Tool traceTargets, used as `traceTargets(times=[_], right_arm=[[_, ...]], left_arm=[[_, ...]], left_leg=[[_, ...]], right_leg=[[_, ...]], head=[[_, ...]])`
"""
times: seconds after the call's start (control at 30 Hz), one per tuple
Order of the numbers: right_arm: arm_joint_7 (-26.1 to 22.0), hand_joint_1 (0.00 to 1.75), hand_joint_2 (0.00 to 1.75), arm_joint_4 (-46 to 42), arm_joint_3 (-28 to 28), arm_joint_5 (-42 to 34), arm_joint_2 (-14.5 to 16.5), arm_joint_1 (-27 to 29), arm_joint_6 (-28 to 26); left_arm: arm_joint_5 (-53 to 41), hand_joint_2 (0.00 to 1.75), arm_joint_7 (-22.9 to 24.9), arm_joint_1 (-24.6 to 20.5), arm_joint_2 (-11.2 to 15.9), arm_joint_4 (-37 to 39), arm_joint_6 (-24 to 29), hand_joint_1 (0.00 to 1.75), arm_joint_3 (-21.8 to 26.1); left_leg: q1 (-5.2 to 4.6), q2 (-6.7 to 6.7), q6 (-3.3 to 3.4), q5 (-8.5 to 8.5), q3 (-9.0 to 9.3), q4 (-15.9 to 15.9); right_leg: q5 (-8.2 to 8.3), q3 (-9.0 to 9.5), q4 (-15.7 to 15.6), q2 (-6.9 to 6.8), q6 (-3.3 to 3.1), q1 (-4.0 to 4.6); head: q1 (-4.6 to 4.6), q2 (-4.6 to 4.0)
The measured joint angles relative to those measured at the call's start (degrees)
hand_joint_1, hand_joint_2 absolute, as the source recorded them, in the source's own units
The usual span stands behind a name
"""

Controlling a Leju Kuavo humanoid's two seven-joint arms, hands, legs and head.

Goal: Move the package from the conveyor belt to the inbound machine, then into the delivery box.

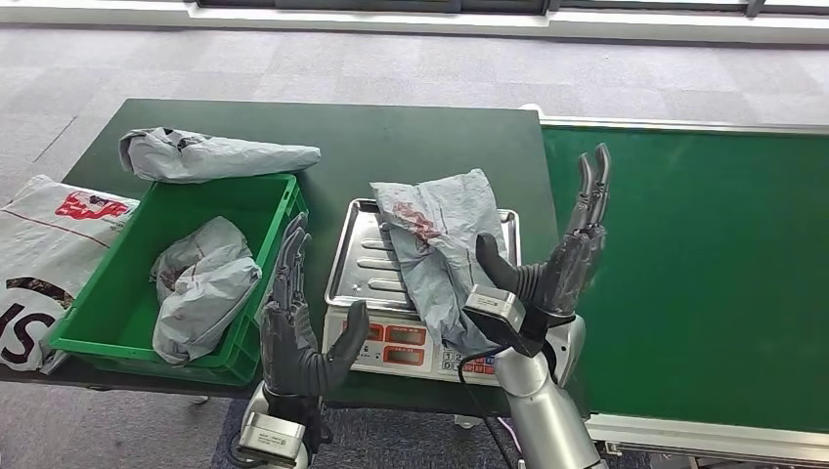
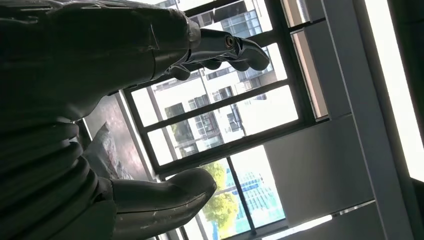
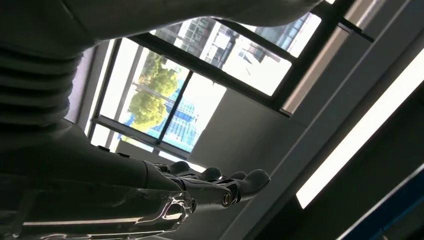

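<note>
My right hand (image 1: 572, 256) is raised with its dark fingers straight and spread, holding nothing; my left hand (image 1: 293, 313) stands likewise, just beside the steel weighing scale (image 1: 364, 256). The crumpled grey plastic package (image 1: 438, 249) lies draped over the scale's ribbed tray near the table's front edge. The smooth green conveyor belt (image 1: 704, 274) borders the table's right edge, the green plastic crate (image 1: 127, 293) its front-left corner.
</note>
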Motion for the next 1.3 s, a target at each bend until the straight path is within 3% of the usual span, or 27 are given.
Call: traceTargets(times=[0.33,0.5,0.6,0.73,0.97,1.2,1.3], right_arm=[[-0.23,0.00,1.75,-18.49,-0.99,1.39,1.77,3.44,-0.10],[-0.21,0.00,1.75,-25.24,-1.51,-1.53,1.75,4.57,-0.10],[-0.22,0.00,1.75,-27.84,-1.86,-1.29,1.70,4.96,-0.10],[-0.22,0.00,1.75,-29.68,-2.50,-1.16,1.67,5.35,-0.10],[-0.20,0.00,1.75,-30.61,-3.02,-1.70,1.52,5.56,-0.10],[-0.20,0.00,1.75,-30.62,-3.07,-1.69,1.51,5.58,-0.10],[-0.19,0.00,1.75,-30.62,-3.11,-2.14,1.40,5.76,-0.10]], left_arm=[[-24.65,1.75,10.09,-5.27,1.12,4.86,2.69,0.00,2.10],[-47.00,1.75,18.75,-13.65,3.52,14.90,1.95,0.00,3.08],[-53.98,1.75,20.91,-19.71,4.74,22.77,4.54,0.00,3.61],[-57.11,1.75,21.56,-25.83,6.05,31.07,6.32,0.00,3.78],[-62.10,1.75,21.83,-32.00,7.37,40.98,6.36,0.00,3.79],[-63.37,1.75,22.28,-33.83,7.62,44.18,6.87,0.00,3.69],[-64.02,1.75,24.51,-37.52,7.92,51.21,8.89,0.00,-0.29]], left_leg=[[0.00,0.01,0.05,0.05,0.07,0.00],[-0.02,0.01,0.02,0.12,0.09,0.01],[-0.02,0.11,-0.02,0.16,0.11,0.01],[-0.02,0.13,-0.07,0.19,0.11,0.00],[-0.01,0.14,-0.08,0.19,0.09,0.00],[-0.01,0.14,-0.08,0.19,0.09,0.00],[-0.02,0.14,-0.08,0.19,0.09,0.00]], right_leg=[[0.02,0.07,0.00,-0.01,0.01,-0.05],[0.10,0.06,0.00,-0.01,-0.02,-0.05],[0.20,0.02,0.01,0.07,-0.12,-0.02],[0.22,0.01,0.01,0.07,-0.15,0.01],[0.22,-0.02,0.02,0.08,-0.15,0.01],[0.22,-0.02,0.02,0.08,-0.15,0.01],[0.22,-0.02,0.02,0.08,-0.15,0.00]], head=[[0.02,-0.01],[0.02,0.00],[0.02,0.01],[0.01,0.00],[0.01,0.01],[0.01,0.00],[0.02,-0.01]])
